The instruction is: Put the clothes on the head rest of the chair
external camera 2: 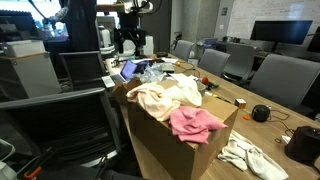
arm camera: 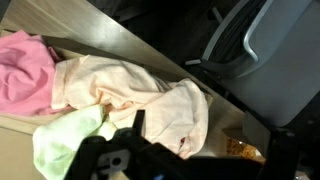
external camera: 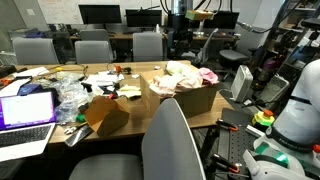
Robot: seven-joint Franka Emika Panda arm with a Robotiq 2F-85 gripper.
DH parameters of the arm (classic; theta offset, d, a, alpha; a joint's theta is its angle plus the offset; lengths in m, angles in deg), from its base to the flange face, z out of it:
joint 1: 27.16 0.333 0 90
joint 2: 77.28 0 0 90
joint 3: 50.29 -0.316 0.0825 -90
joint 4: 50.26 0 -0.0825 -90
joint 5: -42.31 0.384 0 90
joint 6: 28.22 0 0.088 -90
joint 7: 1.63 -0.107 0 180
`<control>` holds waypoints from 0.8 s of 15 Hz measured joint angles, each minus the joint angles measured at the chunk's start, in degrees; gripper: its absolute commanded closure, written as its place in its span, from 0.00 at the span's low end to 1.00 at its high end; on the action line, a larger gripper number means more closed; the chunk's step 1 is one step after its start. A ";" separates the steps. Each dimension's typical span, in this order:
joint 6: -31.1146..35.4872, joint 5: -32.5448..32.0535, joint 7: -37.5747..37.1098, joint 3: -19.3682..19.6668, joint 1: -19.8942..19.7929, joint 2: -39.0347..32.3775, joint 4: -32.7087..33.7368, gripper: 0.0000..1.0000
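A pile of clothes (external camera: pixel 186 76) fills an open cardboard box (external camera: pixel 195 99) on the long wooden table; it shows in both exterior views (external camera 2: pixel 170 100). In the wrist view I see a pink piece (arm camera: pixel 25 70), a cream piece (arm camera: pixel 140 95) and a light green piece (arm camera: pixel 65 140). My gripper (arm camera: pixel 200 145) (external camera: pixel 181 42) hangs above the cream piece, open and empty. In the exterior views it is high behind the box (external camera 2: pixel 131 44). A grey chair (external camera: pixel 172 140) stands at the table's near side, with its head rest close to the box.
A smaller tipped cardboard box (external camera: pixel 106 114), a laptop (external camera: pixel 27 110), plastic bags and papers crowd the table. Several grey office chairs (external camera: pixel 92 50) line the far side. A dark mesh chair (external camera 2: pixel 70 100) stands beside the box. White cloth (external camera 2: pixel 250 155) lies on the table.
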 measured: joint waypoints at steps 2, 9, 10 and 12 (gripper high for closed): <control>0.90 1.29 -0.10 1.29 -0.93 -2.92 0.83 0.00; 6.86 5.73 -0.44 3.91 -3.58 -12.65 4.63 0.00; 7.79 5.80 -0.82 4.02 -3.74 -13.97 5.17 0.00; 9.33 5.81 -1.99 4.06 -3.86 -16.63 6.15 0.00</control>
